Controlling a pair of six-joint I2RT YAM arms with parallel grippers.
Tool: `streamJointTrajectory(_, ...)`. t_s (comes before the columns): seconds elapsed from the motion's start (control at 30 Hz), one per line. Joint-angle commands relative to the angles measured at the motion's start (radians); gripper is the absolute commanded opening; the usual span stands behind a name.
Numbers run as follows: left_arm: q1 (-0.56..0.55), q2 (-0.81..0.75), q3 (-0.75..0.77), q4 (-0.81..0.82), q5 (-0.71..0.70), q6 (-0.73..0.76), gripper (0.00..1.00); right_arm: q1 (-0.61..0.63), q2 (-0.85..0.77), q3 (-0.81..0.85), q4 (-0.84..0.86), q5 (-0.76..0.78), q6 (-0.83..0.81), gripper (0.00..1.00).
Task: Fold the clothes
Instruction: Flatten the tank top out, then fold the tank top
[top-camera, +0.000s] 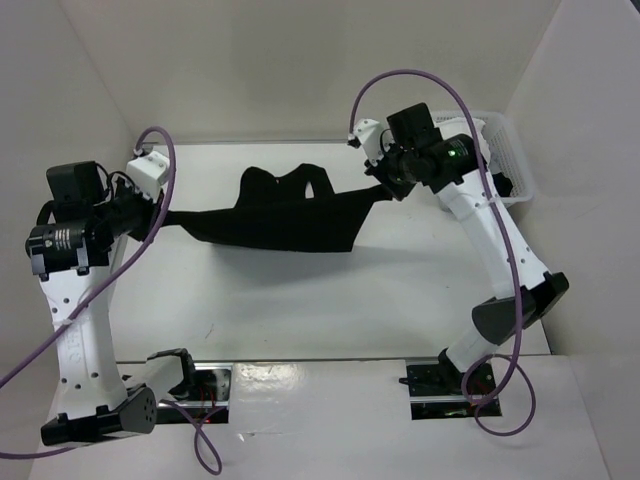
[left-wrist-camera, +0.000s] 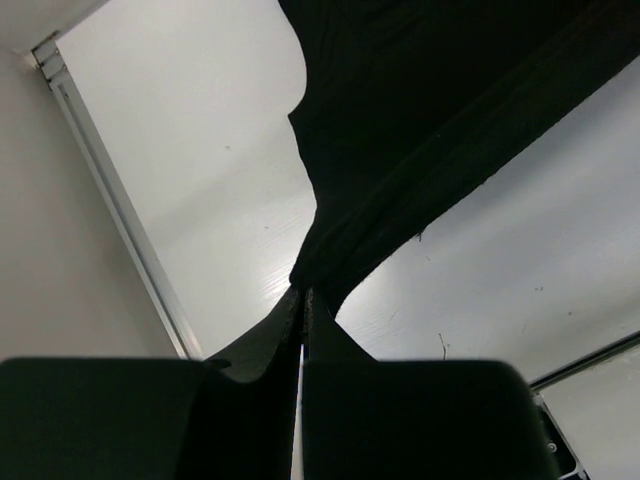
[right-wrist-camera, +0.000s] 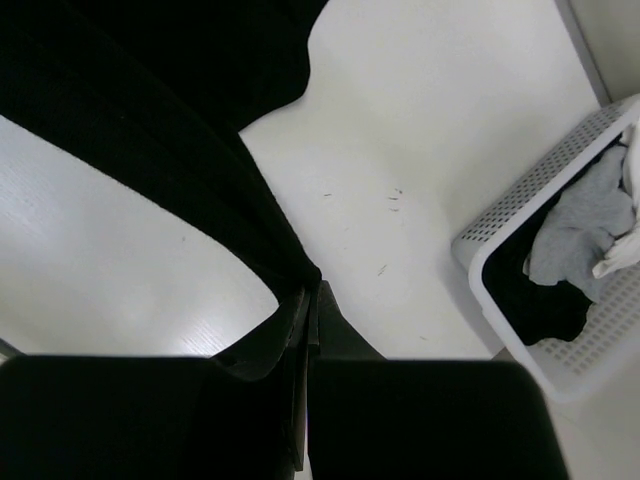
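Top external view: the black top (top-camera: 290, 215) is strung out sideways between my two arms over the white table (top-camera: 300, 310). The left gripper (top-camera: 165, 214) has its 9 o'clock end and the right gripper (top-camera: 378, 190) has its 3 o'clock end. Both are clamped on the fabric, one pinched corner each, and the cloth fans out from each pinch and sags in the middle.

Both wrist views back that up: jaws pressed together with a bunched bit of black cloth coming out right at the tips and spreading toward 12 o'clock.

Stuff I can't really make out:
- Black jaws on black cloth, so in the wrist views I can't see how much fabric is actually inside the pinch.
- I can't tell whether the sagging lower edge touches the table or just hangs over it.
- The lumpy edge at the top's 12 o'clock is too dark to read.

The white mesh basket (right-wrist-camera: 470, 250) sits at 3 o'clock of the right gripper, well clear of the top. It holds a grey cloth (right-wrist-camera: 580, 225), a white cloth (right-wrist-camera: 625, 250) cut off by the frame edge, and something dark underneath.
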Motion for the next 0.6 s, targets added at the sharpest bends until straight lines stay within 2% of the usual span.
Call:
streamJointTrajectory(0.0,0.000,-0.037,0.036,0.010,0.041,0.006,0.00,-0.012,-0.100,0.058,0.026,-0.022,0.000,0.00)
streamJointTrajectory(0.37,0.018,-0.119,0.018,-0.029,0.051,0.017,0.00,-0.021,-0.203,0.020,0.017,-0.022,-0.019,0.00)
streamJointTrajectory(0.57,0.027,-0.157,-0.001,-0.075,0.103,0.050,0.00,-0.021,-0.221,0.020,-0.050,-0.103,-0.066,0.00)
